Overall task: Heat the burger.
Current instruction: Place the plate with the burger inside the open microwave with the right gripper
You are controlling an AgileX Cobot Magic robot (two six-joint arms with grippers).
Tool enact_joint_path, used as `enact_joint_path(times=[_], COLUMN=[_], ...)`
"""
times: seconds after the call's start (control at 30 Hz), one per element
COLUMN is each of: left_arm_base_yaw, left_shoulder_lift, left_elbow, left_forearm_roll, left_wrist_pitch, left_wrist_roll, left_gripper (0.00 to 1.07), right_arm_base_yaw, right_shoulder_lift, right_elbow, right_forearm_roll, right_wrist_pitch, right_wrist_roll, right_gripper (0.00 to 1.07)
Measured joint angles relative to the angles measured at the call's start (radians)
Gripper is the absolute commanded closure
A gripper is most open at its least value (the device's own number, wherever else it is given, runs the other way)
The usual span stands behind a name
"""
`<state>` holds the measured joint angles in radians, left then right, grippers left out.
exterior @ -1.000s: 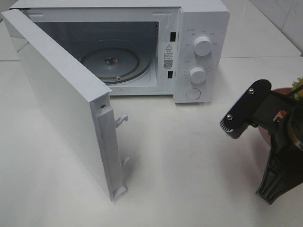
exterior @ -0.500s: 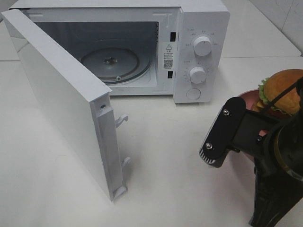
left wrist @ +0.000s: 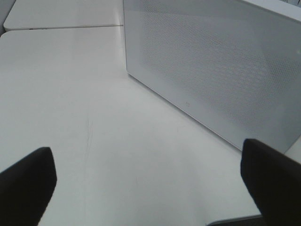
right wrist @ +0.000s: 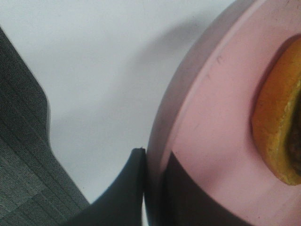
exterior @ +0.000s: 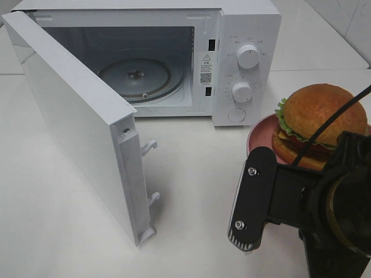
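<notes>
Jaws on the right gripper (right wrist: 153, 184) are nearly closed, pinching the rim of the pink plate (right wrist: 211, 108) with one finger on each side of the edge. Burger (right wrist: 277, 122) sits on that plate; the right wrist view catches only its golden lower edge. From the high camera the burger (exterior: 322, 116) shows only in part, with a glossy brown bun, a green lettuce frill and a yellow layer underneath. It is upright on the plate (exterior: 259, 130), at the right of the scene, just in front of the microwave (exterior: 255, 23) control panel and outside the cavity. Plate looks raised off the white table (exterior: 203, 174), since its shadow in the wrist view falls apart from the rim, but I cannot tell for sure. Right arm (exterior: 313, 202) fills the lower right corner, partly covering the near side of the plate. Microwave door (exterior: 69, 121) is swung wide open to the left, with the glass turntable (exterior: 136, 75) bare inside. Two round knobs (exterior: 248, 56) are stacked on the panel, with a round button below them. Left gripper (left wrist: 150, 181) is spread wide and holds nothing. Its two dark fingertips sit well apart over the table, facing the outer dotted face of the door, and the high view does not show it.
</notes>
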<state>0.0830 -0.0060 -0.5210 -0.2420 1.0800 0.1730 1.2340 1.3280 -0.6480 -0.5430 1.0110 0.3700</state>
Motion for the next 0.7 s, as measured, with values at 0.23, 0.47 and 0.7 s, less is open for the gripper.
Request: enact_joint_path(times=[0.23, 0.47, 0.7], left_arm_base_yaw=[0.000, 0.000, 0.000], left_shoulder_lift=[0.000, 0.000, 0.000], left_elbow=[0.000, 0.000, 0.000], left_forearm_roll=[0.000, 0.000, 0.000], left_wrist_pitch=[0.000, 0.000, 0.000], left_wrist_roll=[0.000, 0.000, 0.000], left_gripper=[0.07, 0.07, 0.07], right_arm_base_yaw=[0.032, 0.032, 0.032], right_shoulder_lift=[0.000, 0.000, 0.000], right_elbow=[0.000, 0.001, 0.003], right_forearm_roll=[0.000, -0.028, -0.056], right_wrist_pitch=[0.000, -0.023, -0.088], right_wrist_roll=[-0.071, -0.188, -0.308], right_gripper=[1.07, 1.07, 1.06])
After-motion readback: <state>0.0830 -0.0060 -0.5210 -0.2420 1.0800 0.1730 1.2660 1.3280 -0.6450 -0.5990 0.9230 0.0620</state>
